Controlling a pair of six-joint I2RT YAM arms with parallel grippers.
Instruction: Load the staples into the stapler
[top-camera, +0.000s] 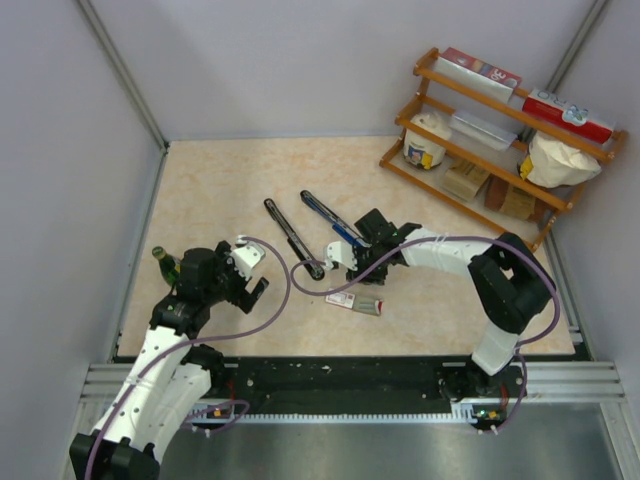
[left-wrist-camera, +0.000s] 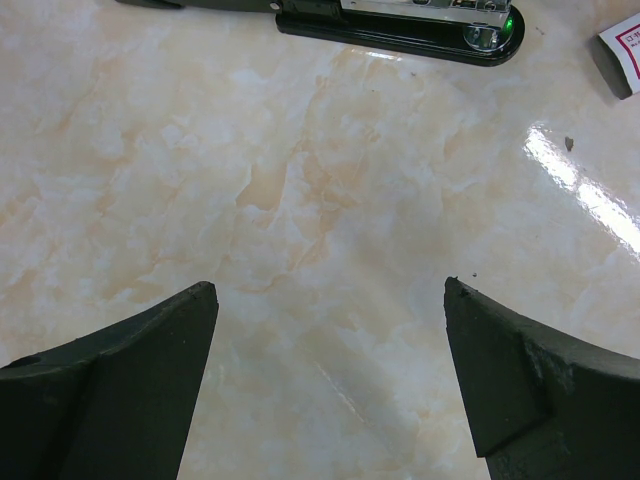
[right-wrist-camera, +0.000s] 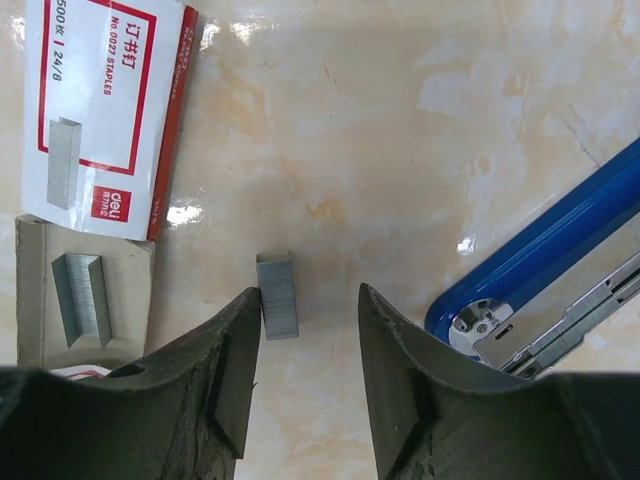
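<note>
Grey strip of staples (right-wrist-camera: 277, 296) flat on the table (right-wrist-camera: 400, 150), between the fingers of the right tool (right-wrist-camera: 308, 300), close against one finger but not clamped. Half open, grasping nothing. Alongside: white and red box (right-wrist-camera: 100, 100), opened blue stapler (right-wrist-camera: 540, 265). Left tool (left-wrist-camera: 330, 290) spread wide, released, above the table.
</note>
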